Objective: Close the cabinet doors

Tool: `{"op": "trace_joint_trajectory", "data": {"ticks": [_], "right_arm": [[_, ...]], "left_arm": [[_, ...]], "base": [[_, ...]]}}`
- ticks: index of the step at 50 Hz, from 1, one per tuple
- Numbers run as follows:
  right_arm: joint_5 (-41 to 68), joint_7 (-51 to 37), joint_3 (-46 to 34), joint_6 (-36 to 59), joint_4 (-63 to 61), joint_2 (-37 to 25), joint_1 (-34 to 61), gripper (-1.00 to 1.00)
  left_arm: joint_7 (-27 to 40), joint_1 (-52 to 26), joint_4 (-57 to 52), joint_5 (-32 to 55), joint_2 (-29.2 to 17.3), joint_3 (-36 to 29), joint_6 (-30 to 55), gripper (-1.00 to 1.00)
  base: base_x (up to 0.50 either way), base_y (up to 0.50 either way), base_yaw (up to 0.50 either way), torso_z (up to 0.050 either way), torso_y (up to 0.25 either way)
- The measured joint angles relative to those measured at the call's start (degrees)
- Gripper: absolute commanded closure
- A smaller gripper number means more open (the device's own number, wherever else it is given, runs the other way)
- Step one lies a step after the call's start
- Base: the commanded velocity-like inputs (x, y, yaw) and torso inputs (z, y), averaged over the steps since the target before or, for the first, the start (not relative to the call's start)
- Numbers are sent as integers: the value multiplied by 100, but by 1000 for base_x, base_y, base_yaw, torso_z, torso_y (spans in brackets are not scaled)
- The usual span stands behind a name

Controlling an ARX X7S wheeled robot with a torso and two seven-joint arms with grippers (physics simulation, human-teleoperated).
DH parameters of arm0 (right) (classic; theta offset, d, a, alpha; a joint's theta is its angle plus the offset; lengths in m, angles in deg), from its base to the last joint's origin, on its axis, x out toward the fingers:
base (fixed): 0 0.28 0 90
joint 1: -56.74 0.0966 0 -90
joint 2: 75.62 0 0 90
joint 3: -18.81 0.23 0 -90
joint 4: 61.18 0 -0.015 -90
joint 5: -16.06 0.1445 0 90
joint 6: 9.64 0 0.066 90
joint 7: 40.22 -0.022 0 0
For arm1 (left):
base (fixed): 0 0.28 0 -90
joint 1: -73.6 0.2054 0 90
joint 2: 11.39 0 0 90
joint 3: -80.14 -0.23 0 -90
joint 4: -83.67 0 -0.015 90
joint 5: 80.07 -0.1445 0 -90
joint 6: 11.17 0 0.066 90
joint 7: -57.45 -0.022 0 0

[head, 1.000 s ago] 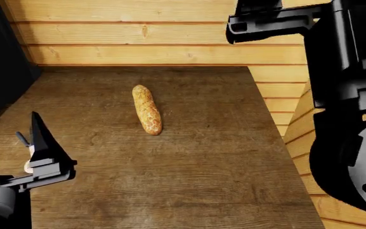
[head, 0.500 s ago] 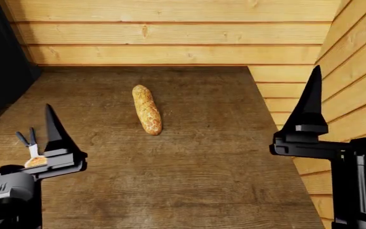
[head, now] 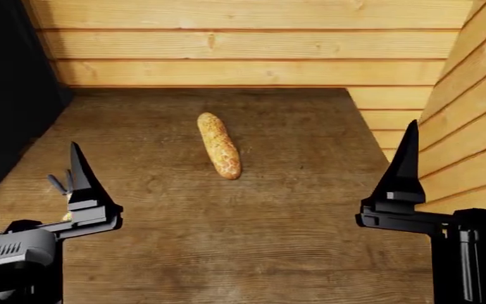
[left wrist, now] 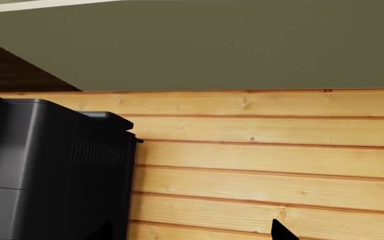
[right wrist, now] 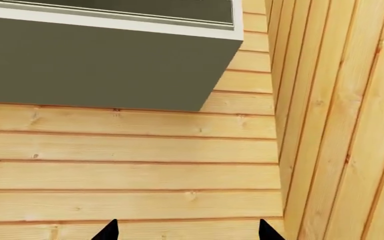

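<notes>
The cabinet [right wrist: 112, 65] hangs on the plank wall above the counter as an olive-grey box with a white front edge. The left wrist view looks up at its underside [left wrist: 232, 45]. Its doors do not show clearly in any view. My left gripper [head: 78, 174] hovers over the counter's near left, pointing at the back wall. One fingertip [left wrist: 282, 231] shows far off centre; the other is lost against the black appliance. My right gripper [head: 407, 158] hovers at the near right, open and holding nothing, its fingertips [right wrist: 108, 231] wide apart.
A baguette [head: 219, 154] lies mid-counter on the dark wooden top [head: 293, 221]. A black appliance [head: 7, 95] stands along the left side, and a small utensil [head: 60, 184] lies by the left gripper. Plank walls close the back [head: 243, 44] and the right [head: 471, 101].
The right arm has swung down from close before the head camera to the near right. The left gripper has risen slightly. The head view has shifted, so the baguette sits further right.
</notes>
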Motion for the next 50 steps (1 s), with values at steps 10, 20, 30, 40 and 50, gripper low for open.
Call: {"op": "trace_joint_trajectory", "data": {"ticks": [10,20,30,40,50], "right_arm": [[-68,19,-13,-89,78,24,-94,-100],[-97,43,-15,-136,129,48,-143,-100],[-100,64,-7,-164,165,69,-171,-100],[-98,76,8,-162,160,78,-181,-100],[-88,85,27,-130,139,88,-170,-100]], "left_arm": [[-4,9,12,-10,-16,-27,-21,-100],[-10,10,13,-4,-36,-51,-23,-100],[-22,5,19,8,-56,-81,-21,-100],[-39,5,4,13,-82,-121,-15,-100],[-46,3,5,35,-102,-127,-28,-100]], "base": [[0,500,0,0,0],[0,500,0,0,0],[0,500,0,0,0],[0,500,0,0,0],[0,500,0,0,0]]}}
